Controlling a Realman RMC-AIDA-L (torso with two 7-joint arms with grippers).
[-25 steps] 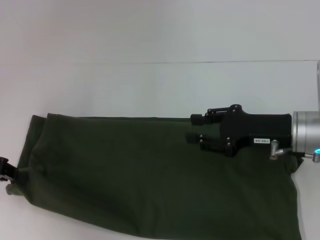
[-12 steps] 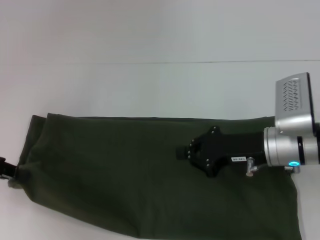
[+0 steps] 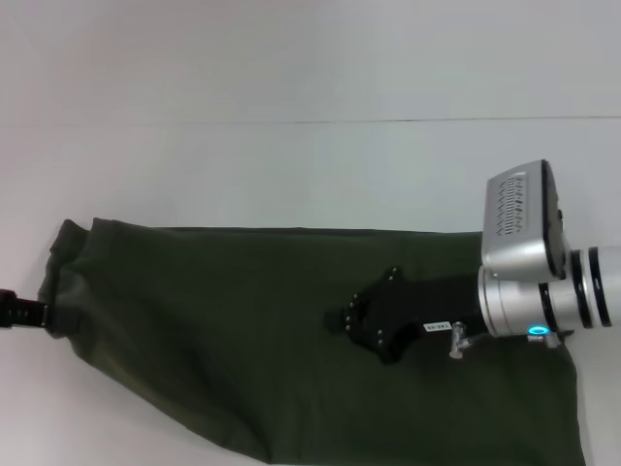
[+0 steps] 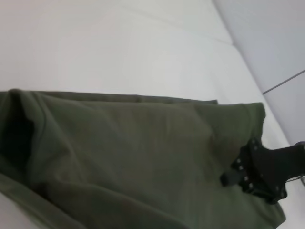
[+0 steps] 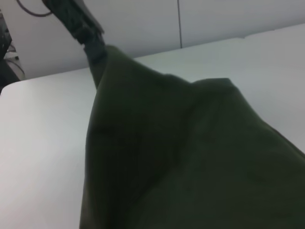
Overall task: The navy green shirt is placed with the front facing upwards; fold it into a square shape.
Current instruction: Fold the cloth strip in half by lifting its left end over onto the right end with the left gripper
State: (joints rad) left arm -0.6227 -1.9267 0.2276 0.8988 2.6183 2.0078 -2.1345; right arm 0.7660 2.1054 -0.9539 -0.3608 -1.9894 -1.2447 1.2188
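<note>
Shirt [image 3: 243, 330] lies as a long plain-green band, left gripper [image 3: 39, 313] apparently pinching its end, right gripper [image 3: 340, 320] unreadable.

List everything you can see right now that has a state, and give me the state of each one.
navy green shirt: folded into a long band on the table, plain side up, not yet square.
left gripper: at the shirt's left end, shut on the fabric edge.
right gripper: low over the middle of the shirt.
table: white, carrying the shirt.
</note>
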